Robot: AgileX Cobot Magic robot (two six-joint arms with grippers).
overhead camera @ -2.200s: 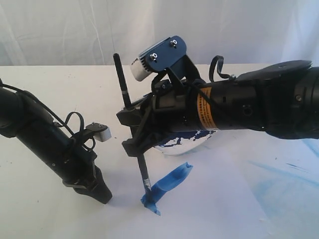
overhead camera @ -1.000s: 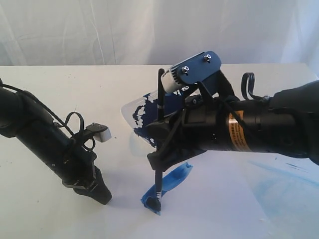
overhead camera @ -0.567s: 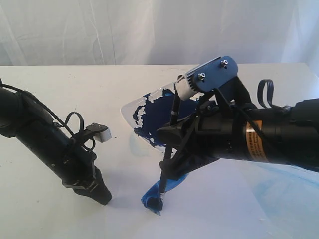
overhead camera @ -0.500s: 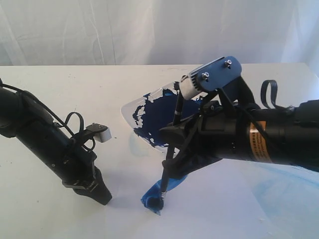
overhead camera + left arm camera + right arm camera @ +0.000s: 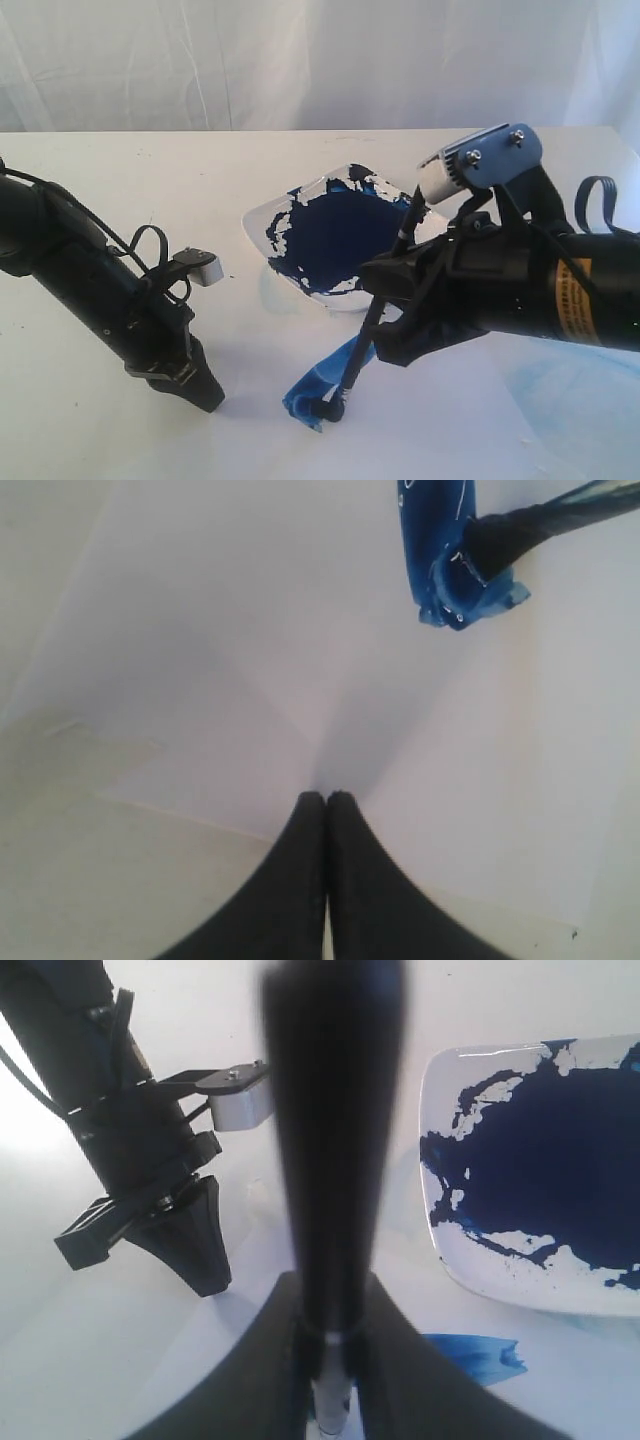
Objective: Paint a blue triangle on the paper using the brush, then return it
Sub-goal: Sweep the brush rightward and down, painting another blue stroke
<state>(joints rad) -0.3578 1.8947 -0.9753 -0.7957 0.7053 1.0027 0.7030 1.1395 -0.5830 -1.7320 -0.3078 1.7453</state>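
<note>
My R gripper (image 5: 385, 315) (image 5: 335, 1360) is clamped on the thin, long black-handled brush (image 5: 353, 362) (image 5: 335, 1160), fingers narrow w/ the handle pinched btwn them about mid-length. Exterior view: brush leans, top end toward 1 o'clock, dark wet bristles down on the plain white rectangular paper (image 5: 250, 630) at the 7 o'clock end of the thick medium-blue paint stroke (image 5: 316, 385) (image 5: 435, 525). Stroke runs approx 7 to 1 o'clock, its upper end passing under my R fingers. It's one bar only, so the triangle isn't closed yet. White round-cornered dish (image 5: 260, 222) (image 5: 480, 1060) sits at 12 o'clock of the stroke, near but apart, w/ a dark navy paint pool (image 5: 335, 230) (image 5: 560, 1160) over most of its floor. My L gripper (image 5: 205, 388) (image 5: 325, 802) (image 5: 195, 1250) is at 9 o'clock of the bristles, near, not touching. Its fingers are pressed together w/ nothing btwn them, tip pointing down at the paper close to its edge; actual contact I can't tell. Faint pale-blue smears (image 5: 570, 390) on the surface at 3 o'clock, beneath my R arm
</note>
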